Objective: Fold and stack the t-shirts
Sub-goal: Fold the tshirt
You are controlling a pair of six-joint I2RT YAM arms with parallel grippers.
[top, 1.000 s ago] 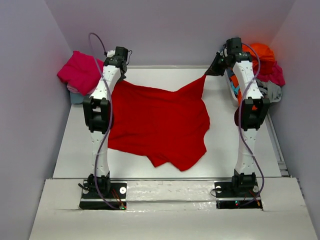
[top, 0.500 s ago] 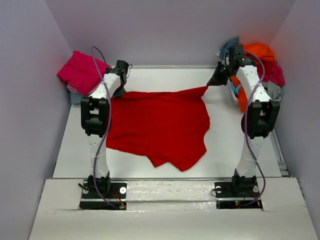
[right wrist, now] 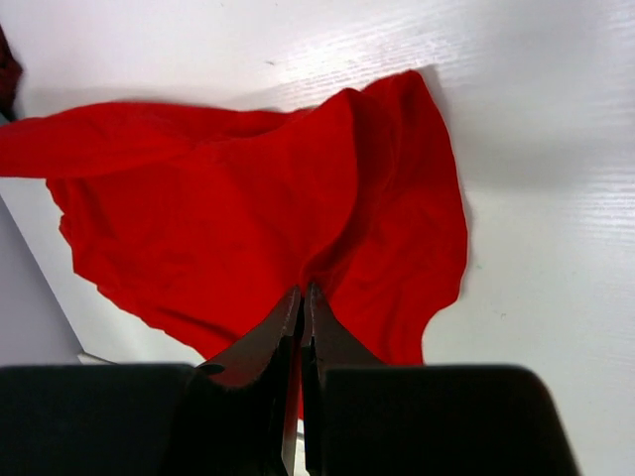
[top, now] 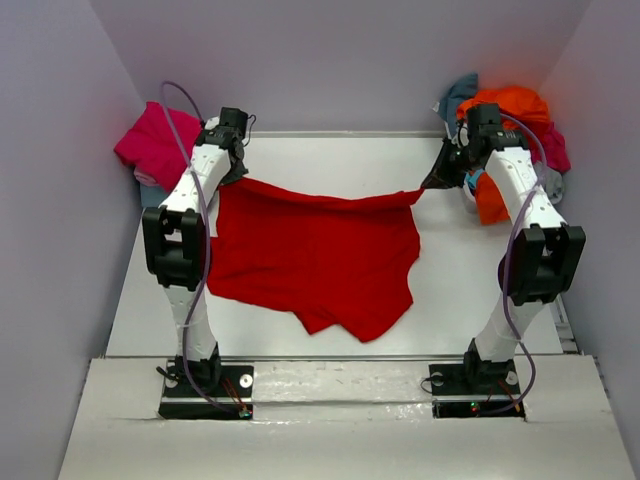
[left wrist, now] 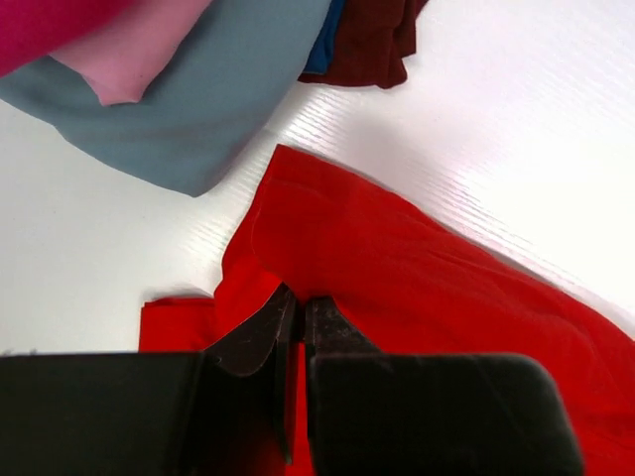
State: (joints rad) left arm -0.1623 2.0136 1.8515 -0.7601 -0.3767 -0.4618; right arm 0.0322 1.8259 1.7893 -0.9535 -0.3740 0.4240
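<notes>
as left pincer and right pincer clamp it, t-shirt sags

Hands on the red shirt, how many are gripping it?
2. The left hand pinches the far left corner of the red shirt; the right hand pinches its far right corner.

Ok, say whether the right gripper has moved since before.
Yes. The right gripper, shut on the red t-shirt, has pulled back from the table's far edge.

red t-shirt: matt soft cloth | table: glossy white, finely ribbed
</notes>
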